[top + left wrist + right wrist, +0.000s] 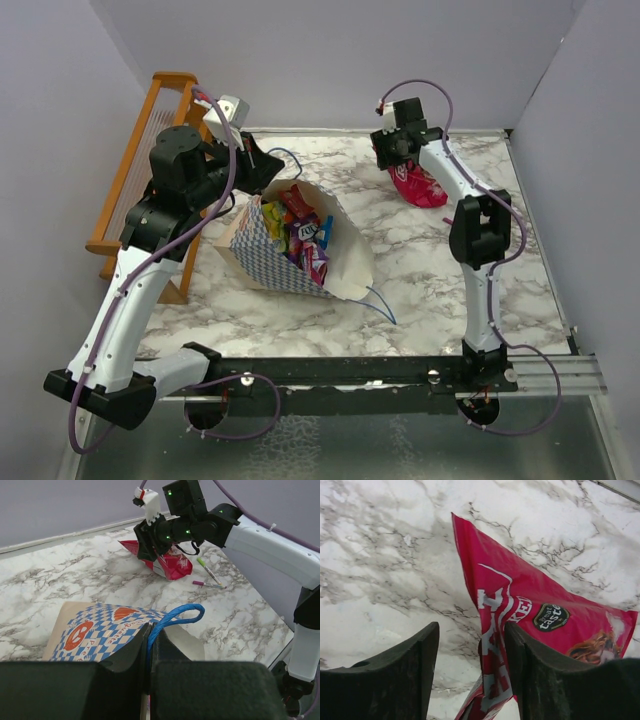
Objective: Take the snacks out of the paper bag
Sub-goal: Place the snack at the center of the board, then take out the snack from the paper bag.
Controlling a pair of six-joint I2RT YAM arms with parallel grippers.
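Note:
The paper bag (265,250) stands upright left of centre on the marble table, mouth facing up, with several foil snack packets (300,235) showing inside. My left gripper (258,160) is shut on the bag's blue cord handle (172,620) at its far rim. The bag's checkered band (100,635) shows below my fingers. The pink-red packet (420,186) lies on the table at the far right. My right gripper (396,150) is open just over it, the packet's edge (520,625) lying between the jaws against the right finger.
An orange wooden rack (140,170) stands along the left wall. A green pen (207,570) and a purple pen (207,585) lie on the table beside the red packet. The bag's second blue handle (380,303) trails toward the near edge.

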